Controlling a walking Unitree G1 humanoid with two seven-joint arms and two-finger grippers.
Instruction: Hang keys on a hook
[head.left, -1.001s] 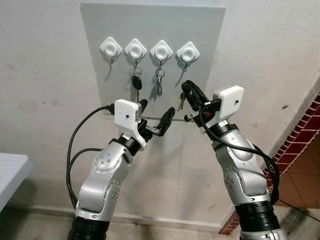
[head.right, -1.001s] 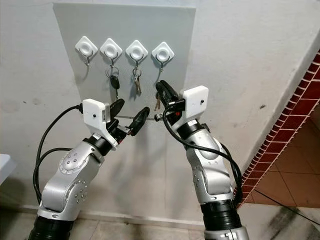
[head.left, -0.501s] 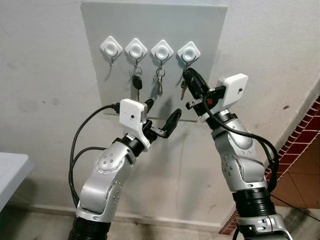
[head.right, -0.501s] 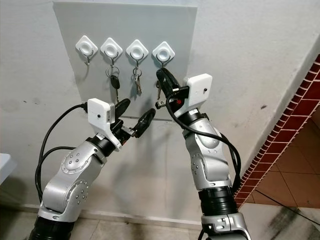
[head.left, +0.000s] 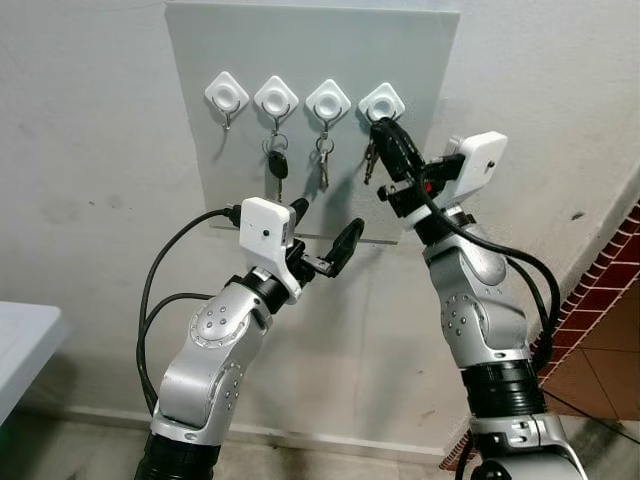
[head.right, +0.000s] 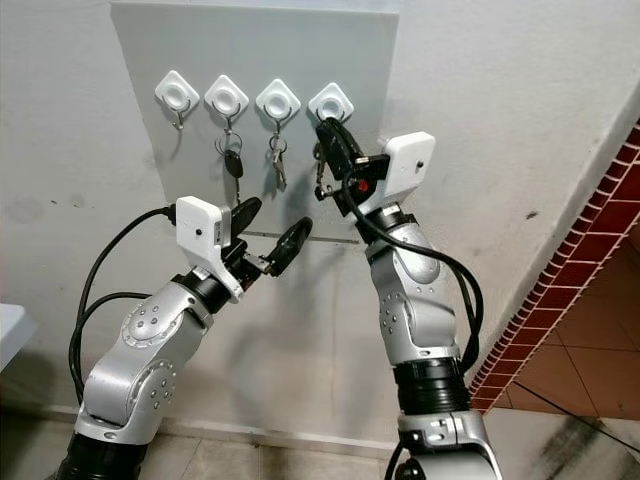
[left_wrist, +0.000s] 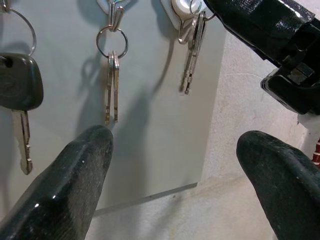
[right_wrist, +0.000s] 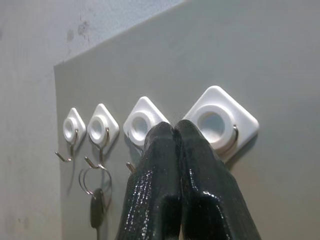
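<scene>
1. Fingers of the right gripper (head.left: 384, 131) are pressed shut on the ring of the keys (head.left: 369, 163), which dangle just under the rightmost hook (head.left: 381, 103) on the grey panel (head.left: 310, 40).
2. Judged from this, the ring must be slipped over the hook's upturned tip before the fingers part; ease it on slowly and let go only once it seats, or the keys drop.
3. Left gripper (head.left: 322, 239) hovers lower, fingers spread wide, holding nothing.
4. Two middle hooks carry a black-headed key (head.left: 274, 164) and a plain key set (head.left: 322, 165); the leftmost hook (head.left: 227, 96) is bare.
5. No brand, label or writing is readable anywhere.
</scene>
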